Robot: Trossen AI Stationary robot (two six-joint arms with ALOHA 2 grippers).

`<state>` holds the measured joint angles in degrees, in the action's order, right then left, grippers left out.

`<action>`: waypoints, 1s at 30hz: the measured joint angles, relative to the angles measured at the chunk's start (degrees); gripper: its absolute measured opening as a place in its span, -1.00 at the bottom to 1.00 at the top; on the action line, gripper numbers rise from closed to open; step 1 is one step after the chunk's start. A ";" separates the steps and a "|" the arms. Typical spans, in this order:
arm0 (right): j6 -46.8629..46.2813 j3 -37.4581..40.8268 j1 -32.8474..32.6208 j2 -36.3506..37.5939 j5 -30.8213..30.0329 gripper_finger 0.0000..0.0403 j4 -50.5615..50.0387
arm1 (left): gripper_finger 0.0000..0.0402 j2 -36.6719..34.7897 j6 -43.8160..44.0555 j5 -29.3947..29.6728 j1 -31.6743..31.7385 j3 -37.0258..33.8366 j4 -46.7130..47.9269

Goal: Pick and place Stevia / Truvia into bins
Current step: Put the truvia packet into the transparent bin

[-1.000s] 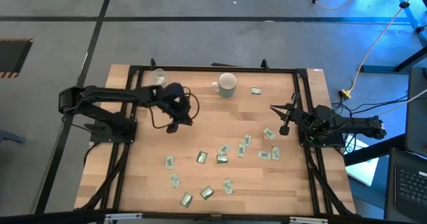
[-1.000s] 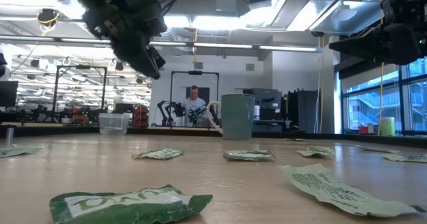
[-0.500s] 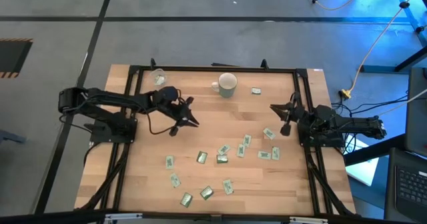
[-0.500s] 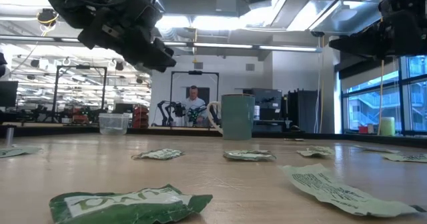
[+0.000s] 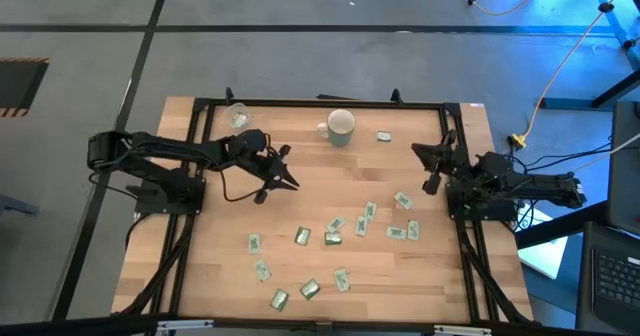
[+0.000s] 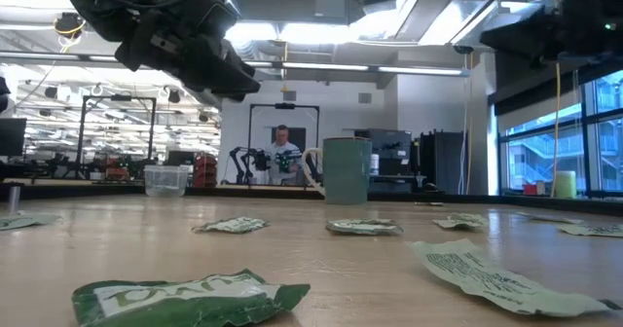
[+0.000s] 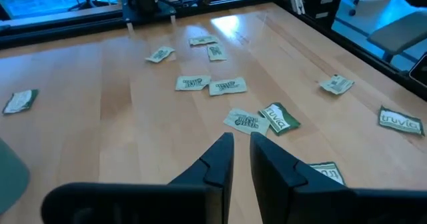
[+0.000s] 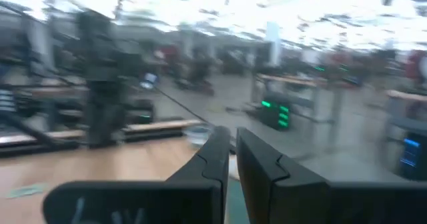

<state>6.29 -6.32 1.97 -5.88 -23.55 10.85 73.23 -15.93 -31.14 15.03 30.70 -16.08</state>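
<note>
Grey concrete floor surrounds a pale wooden desk framed by black rails, seen from straight above. On the desk's far edge stands a pale green mug with its handle pointing toward the left arm's side, and a small clear plastic cup sits near the far left corner, well apart from the mug. Green and white Truvia sachets lie scattered flat over the near and right parts of the desk, and one seems to be inside the plastic cup as far as can be seen; one lone sachet lies just beside the mug on its right. The left gripper reaches over the desk's middle left, between the cup and the scattered sachets, raised above the wood; from its wrist camera its two dark fingers are nearly closed, with only a narrow gap between them and nothing held, pointing toward a cluster of sachets. The right gripper sits at the right edge of the desk near the rail, raised, its fingers drawn close together and empty. From desk height, the mug rises at centre, the cup to its left, a crumpled sachet in the foreground, and a person stands far back in the lab.
</note>
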 joint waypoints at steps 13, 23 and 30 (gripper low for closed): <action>-4.51 -26.96 11.29 -34.38 -15.10 -0.83 -25.94 | -0.78 0.00 0.14 0.13 0.00 0.02 -0.04; -11.10 -42.69 24.83 -59.08 6.03 -0.83 -42.75 | -0.78 0.02 0.14 0.11 0.02 0.02 -0.04; -5.98 -45.06 35.09 -72.00 17.48 -0.83 -41.89 | -0.78 0.02 0.36 0.07 0.02 0.04 -0.04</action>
<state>0.31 -51.37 37.07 -77.88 -6.07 -31.04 73.25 -15.57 -31.07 15.05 30.74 -16.12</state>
